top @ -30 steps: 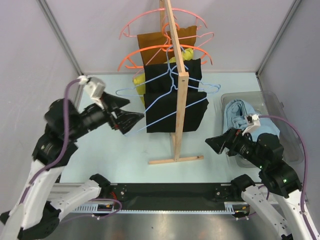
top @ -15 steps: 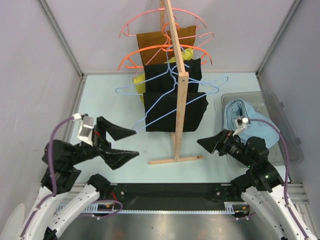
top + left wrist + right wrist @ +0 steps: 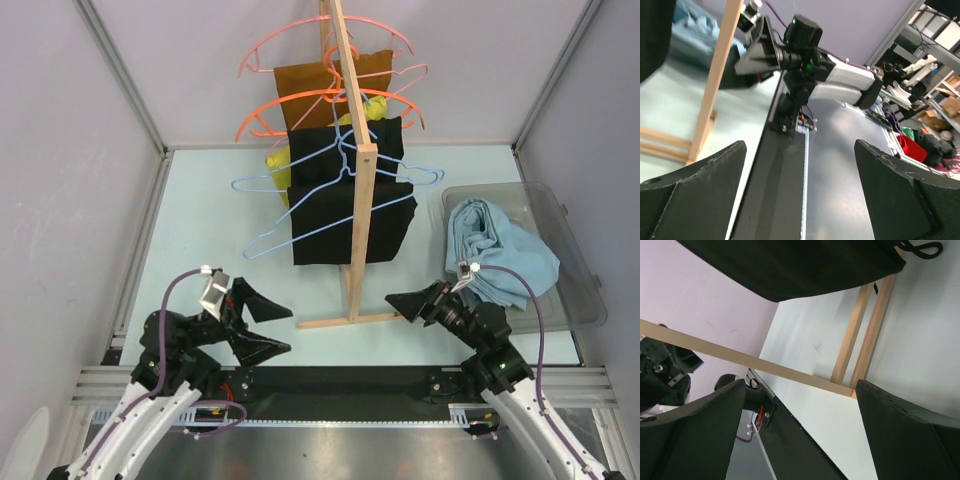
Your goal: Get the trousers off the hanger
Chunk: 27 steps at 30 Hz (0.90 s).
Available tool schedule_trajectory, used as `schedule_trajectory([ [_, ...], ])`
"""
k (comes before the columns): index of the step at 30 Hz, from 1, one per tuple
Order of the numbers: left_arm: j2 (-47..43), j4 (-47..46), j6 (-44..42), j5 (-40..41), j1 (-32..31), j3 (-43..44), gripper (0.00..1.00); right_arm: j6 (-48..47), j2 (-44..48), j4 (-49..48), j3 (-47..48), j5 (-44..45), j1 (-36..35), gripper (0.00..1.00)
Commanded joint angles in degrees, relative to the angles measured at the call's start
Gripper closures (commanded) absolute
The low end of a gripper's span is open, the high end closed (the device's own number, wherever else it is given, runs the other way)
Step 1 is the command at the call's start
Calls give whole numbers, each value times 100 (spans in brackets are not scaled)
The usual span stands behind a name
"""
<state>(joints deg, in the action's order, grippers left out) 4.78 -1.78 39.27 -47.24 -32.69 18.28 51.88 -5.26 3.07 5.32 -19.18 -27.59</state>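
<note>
Over at 3 o'clock from the wooden rack (image 3: 357, 215), we are seeing the trousers (image 3: 500, 250) lying crumpled in the clear bin (image 3: 585, 300), entirely off the hanger (image 3: 251, 251). That hanger is hanging bare from the rack's top rail in front of the black garments (image 3: 325, 150), its left corner sticking out toward 9 o'clock past the cloth. A brown garment (image 3: 300, 85) and a yellow one (image 3: 276, 160) are hanging toward 12 o'clock, among the orange hangers (image 3: 262, 115) and pink hangers (image 3: 275, 45). We are holding our left gripper (image 3: 290, 330) at 7 o'clock of the rack's foot, its fingers spread wide and gripping nothing, pointing toward 3 o'clock. We are holding our right gripper (image 3: 396, 305) at 3 o'clock of that foot, near the bin, pointing toward 9 o'clock. Our right wrist camera is showing its two fingers far apart with only the table (image 3: 200, 225), the rack's wooden base and a black hem between them, so it too is gripping nothing. Our left wrist camera is looking across at the right arm beyond the rack's post, with empty space between its own fingers. Neither gripper is touching the trousers or the hanger.
</note>
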Motion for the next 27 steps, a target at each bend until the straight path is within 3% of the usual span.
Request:
schedule_trajectory([
  [1, -213, -1007, 571, -181, -18, -561, 5, 191, 174, -1124, -505, 282, -114, 1],
  [3, -249, -1820, 975, 186, -18, -1106, 5, 156, 69, -1308, -743, 414, -185, 0],
  [4, -266, -2191, 1622, 355, -27, -1316, 4, 139, 34, -1335, -804, 563, -237, 0],
  [5, -275, -2743, 2028, 530, -27, -1962, 4, 104, 7, -1405, -874, 617, -255, 0],
  [6, -284, -4080, 2424, 915, -36, -2317, 4, 86, -19, -1432, -918, 687, -273, 0],
  [7, -267, -4615, 2941, 1171, -53, -2634, 4, 77, -45, -1432, -962, 827, -325, 0],
  [8, -241, -4847, 2938, 1295, -62, -2889, 4, 60, -37, -1441, -1015, 898, -343, 0],
  [10, -223, -4569, 2457, 1271, -80, -2848, 4, -63, -54, -1204, -1033, 1265, -474, 0],
  [18, 67, -4147, 1980, 1209, -98, -2971, 3, -178, -151, -116, -1007, 2242, -624, 0],
  [27, 191, -4032, 1891, 1217, -106, -3006, 2, -125, -204, 36, -1007, 2516, -712, 0],
])
